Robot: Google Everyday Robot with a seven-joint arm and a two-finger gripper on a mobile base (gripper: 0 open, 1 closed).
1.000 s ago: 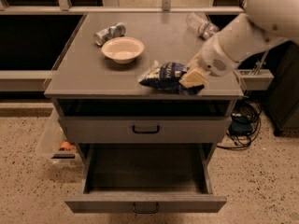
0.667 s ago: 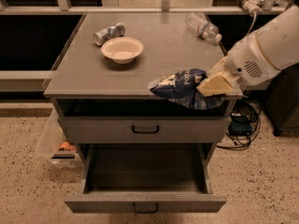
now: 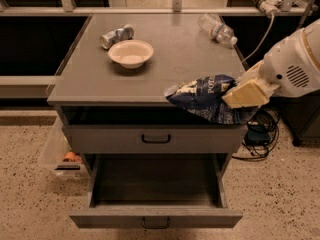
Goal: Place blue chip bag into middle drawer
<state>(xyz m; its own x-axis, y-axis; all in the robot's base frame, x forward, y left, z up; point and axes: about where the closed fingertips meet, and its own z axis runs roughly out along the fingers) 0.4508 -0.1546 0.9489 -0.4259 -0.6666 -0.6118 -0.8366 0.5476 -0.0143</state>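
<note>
So the gripper [image 3: 240, 95] is out at the near right corner of the cabinet top [image 3: 175, 79], its cream jaws closed on the right end of the blue chip bag [image 3: 202, 98]; the bag looks lifted, poking out past the near edge of the top and hanging in front of the closed upper drawer [image 3: 156, 139], up and to the right of where it needs to go.

Handling-wise I'd guess it's light, crinkly foil; soft, slick, and it sags away from wherever you pinch it; the chips inside will crush if squeezed hard. An end seam is the sensible place to hold, and that's roughly where the grip looks to be.

The middle drawer [image 3: 115, 218] is pulled out at the bottom, wide and deep, so it's a forgiving target; the bag needs to come nearer and lower to drop in.

Other stuff: a bowl [image 3: 131, 52], a crushed can [image 3: 116, 35] and a clear bottle [image 3: 216, 29] sit further back on the top, well apart from the bag and not in the way; cables [image 3: 260, 134] lie on the floor to the right; the main thing to dodge is the upper drawer's front and handle on the way down.
</note>
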